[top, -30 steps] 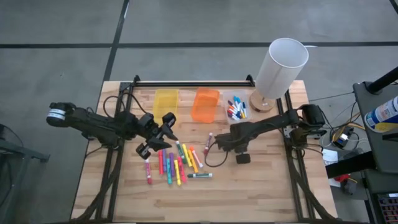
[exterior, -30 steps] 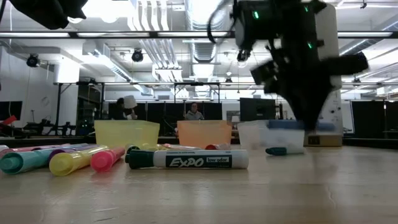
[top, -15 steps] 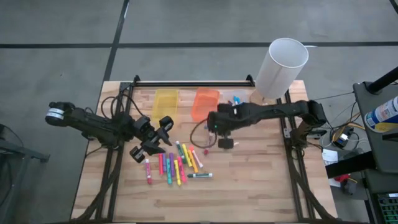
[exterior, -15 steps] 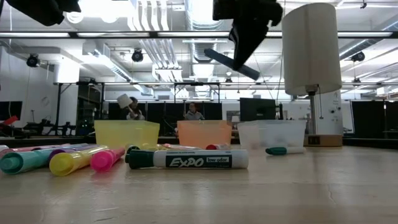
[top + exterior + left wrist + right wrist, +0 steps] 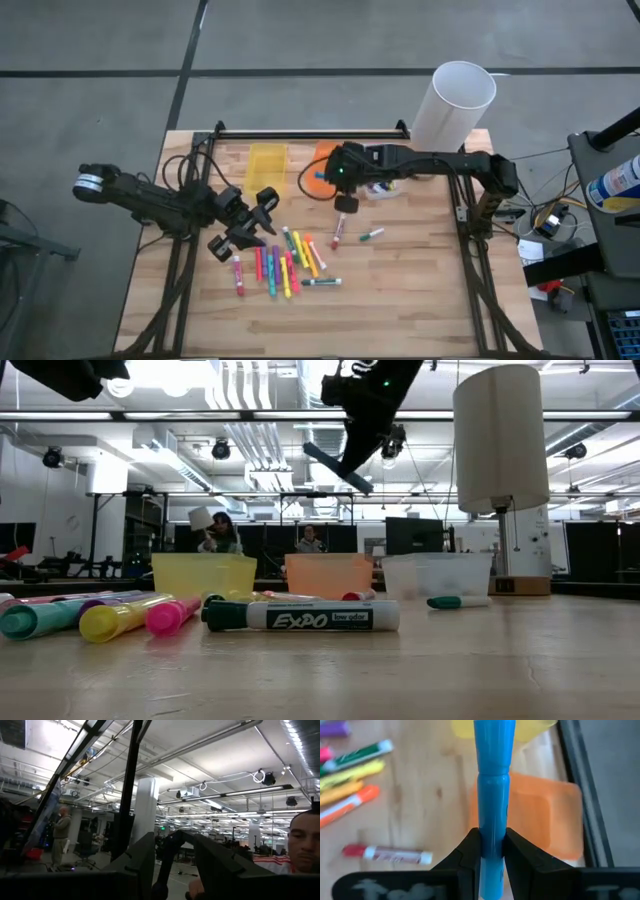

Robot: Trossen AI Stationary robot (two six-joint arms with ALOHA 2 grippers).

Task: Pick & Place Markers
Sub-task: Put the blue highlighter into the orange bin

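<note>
You are working in a large open lab or workshop hall: exposed ceiling pipes and ducts (image 5: 262, 435), strip lights (image 5: 235, 795), a white column (image 5: 145, 807), dark monitors (image 5: 415, 535) on distant benches, and people (image 5: 312, 540) seated behind your wooden table (image 5: 420, 290).

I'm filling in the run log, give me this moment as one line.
right pincer: shut on blue marker, raised above orange bin | left pincer: open, empty, left of marker pile
</note>
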